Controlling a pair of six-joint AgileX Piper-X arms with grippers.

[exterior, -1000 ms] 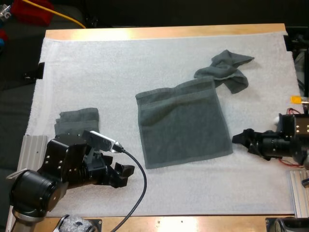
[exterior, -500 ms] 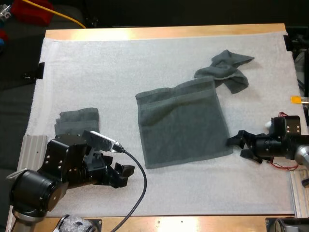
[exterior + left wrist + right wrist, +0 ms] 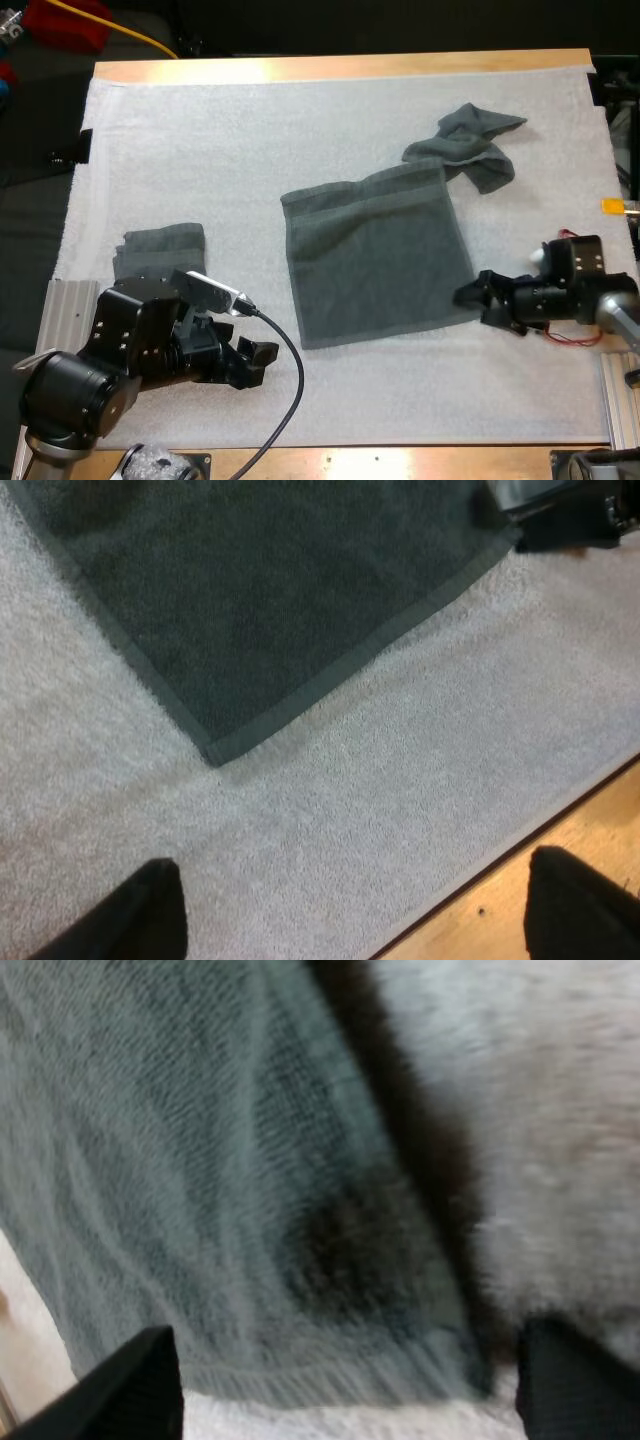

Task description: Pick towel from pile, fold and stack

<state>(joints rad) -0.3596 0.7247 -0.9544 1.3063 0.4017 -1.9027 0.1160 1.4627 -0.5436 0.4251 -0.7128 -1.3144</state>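
The left claw (image 3: 256,362) sits at the lower left of the high view, high over the white mat (image 3: 200,150), pointing toward the middle. Its wrist view shows its two black fingers (image 3: 135,915) standing wide apart with bare mat between them, so it is open and holds nothing. The near left corner of the spread towel (image 3: 270,590) lies just ahead of it.

At the right of the high view, a little farther in, the right claw (image 3: 474,302) reaches in at the near right corner of the spread towel (image 3: 375,255). Its wrist view has the fingers (image 3: 125,1385) apart on either side of that corner (image 3: 250,1210); the claw is open. I cannot tell whether it touches the cloth.

The spread towel lies flat in the middle of the frame, roughly square and turned slightly askew. At the left, just beyond the left arm, a folded towel (image 3: 160,248) rests on the mat. Farther off, at the upper right, a crumpled towel (image 3: 465,145) lies bunched, touching the spread towel's far right corner. The counter (image 3: 340,68) shows as a wooden strip along the mat's far edge.
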